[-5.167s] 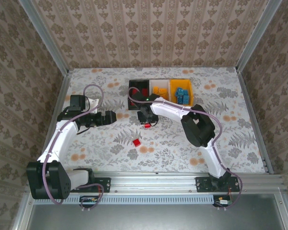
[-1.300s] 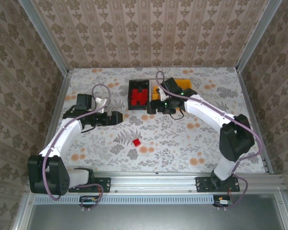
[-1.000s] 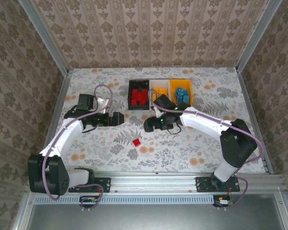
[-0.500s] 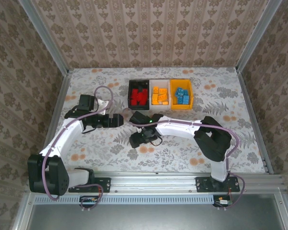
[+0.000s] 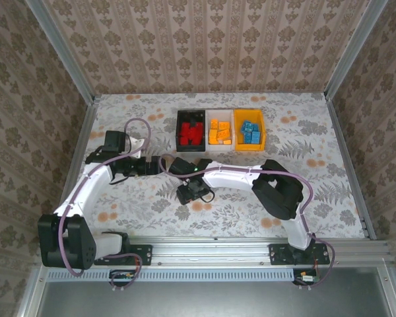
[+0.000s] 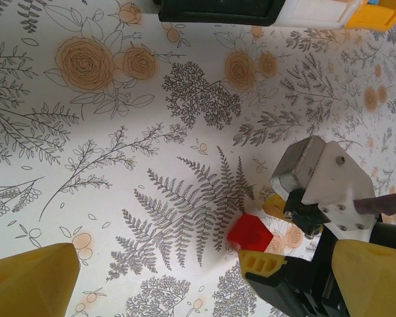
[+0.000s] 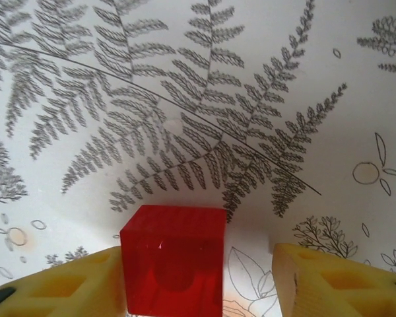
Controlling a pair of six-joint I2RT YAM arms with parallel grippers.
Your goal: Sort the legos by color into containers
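The right gripper (image 7: 195,267) is down at the table (image 7: 185,99) with its jaws partly open around a single red lego (image 7: 175,261). In the right wrist view the brick sits between the two yellow fingers (image 7: 66,287). It is against the finger at the left of the view, and a strip of tablecloth shows between it and the other finger, so it is bracketed but not clamped. The brick is a small glossy, slightly translucent cube with sharp edges and a round hollow showing faintly through its near face. The finger pads are matt yellow plastic with moulded recesses.

From the left wrist view the same red lego (image 6: 249,232) lies on a fern print, with the right gripper (image 6: 269,234) over it on a white and black wrist.

The left gripper (image 6: 198,290) hovers just beside the right one, fully spread and empty.

From above, the right gripper (image 5: 191,193) is well short of the three bins, which stand in a touching row beyond it. The black bin (image 5: 191,150) holds red legos (image 5: 193,132), the white bin (image 5: 219,148) holds orange ones (image 5: 219,132), and the orange-yellow bin (image 5: 249,148) holds blue ones (image 5: 251,131). The left gripper (image 5: 152,166) is to its left. The table covering is a pale cloth with grey ferns and orange flowers.
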